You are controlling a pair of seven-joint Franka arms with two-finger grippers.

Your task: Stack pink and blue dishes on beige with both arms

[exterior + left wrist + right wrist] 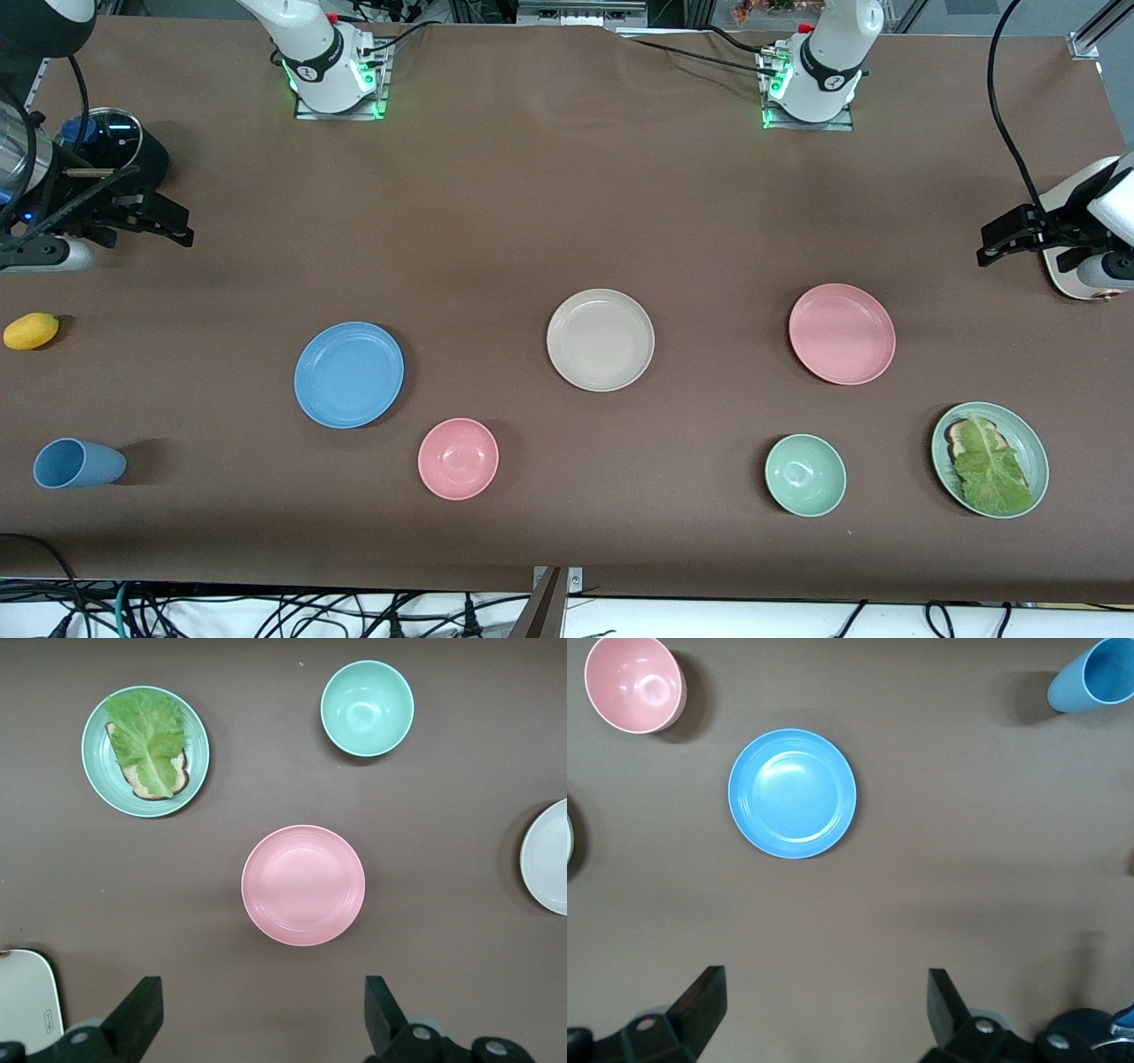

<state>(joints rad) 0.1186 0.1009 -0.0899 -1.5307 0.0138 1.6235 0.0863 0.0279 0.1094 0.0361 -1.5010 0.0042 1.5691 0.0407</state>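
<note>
Lying flat and bare on the brown table (pixel 532 221), the blue plate (pixel 349 374), beige plate (pixel 601 339) and pink plate (pixel 842 334) sit well apart, none between the spread fingers of the raised right gripper (pixel 168 226) or left gripper (pixel 997 244).

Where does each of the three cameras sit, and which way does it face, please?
Front view: high across the table, facing both bases; beige plate at centre.
Left wrist view: looks down past the open left claw onto the pink plate.
Right wrist view: looks down past the open right claw onto the blue plate.
Shared: front and left wrist views both show the lettuce plate.
</note>
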